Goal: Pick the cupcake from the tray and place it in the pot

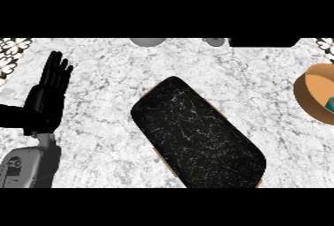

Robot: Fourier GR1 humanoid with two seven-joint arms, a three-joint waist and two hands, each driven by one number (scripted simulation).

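A long black tray (195, 137) with a thin wooden rim lies slantwise in the middle of the marbled counter, and nothing shows on it. At the right edge sits a round orange-brown pot (312, 95), partly cut off by the view. Inside it, right at the picture's edge, shows a small teal and white thing (330, 104), possibly the cupcake; too little of it shows to be sure. My left hand (47, 95) rests at the left, open, fingers straight up, well apart from the tray. My right hand does not appear in the view.
Along the counter's far edge show a grey rounded object (149, 42), a small grey item (214, 42) and a black block (264, 42). Flower-patterned tiles (13, 55) border the top left and top right corners.
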